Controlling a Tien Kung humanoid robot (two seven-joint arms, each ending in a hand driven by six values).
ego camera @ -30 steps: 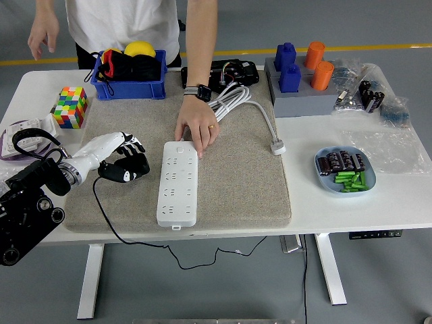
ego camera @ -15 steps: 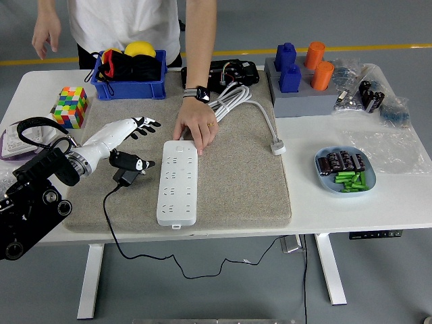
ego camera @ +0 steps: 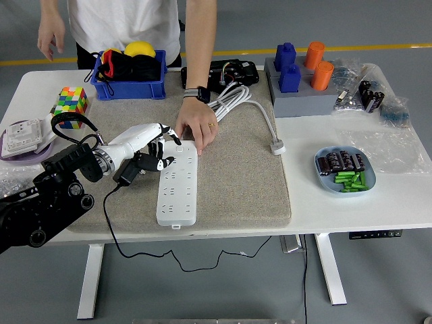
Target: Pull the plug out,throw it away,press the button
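Nearest you, the long white power strip (ego camera: 178,182) lies flat on the coarse grey felt mat (ego camera: 236,182) covering the bench (ego camera: 378,202). Your left hand (ego camera: 145,145) reaches its upper end, glossy fingers (ego camera: 165,133) holding the black plug (ego camera: 129,173) above the mat. Beyond, a person's hand (ego camera: 197,128) presses the strip's far end.

Person (ego camera: 128,23): head and shoulders cut by top edge. Left arm (ego camera: 34,209): cropped at left edge. Power strip (ego camera: 178,183): upper end under person's hand (ego camera: 197,127).
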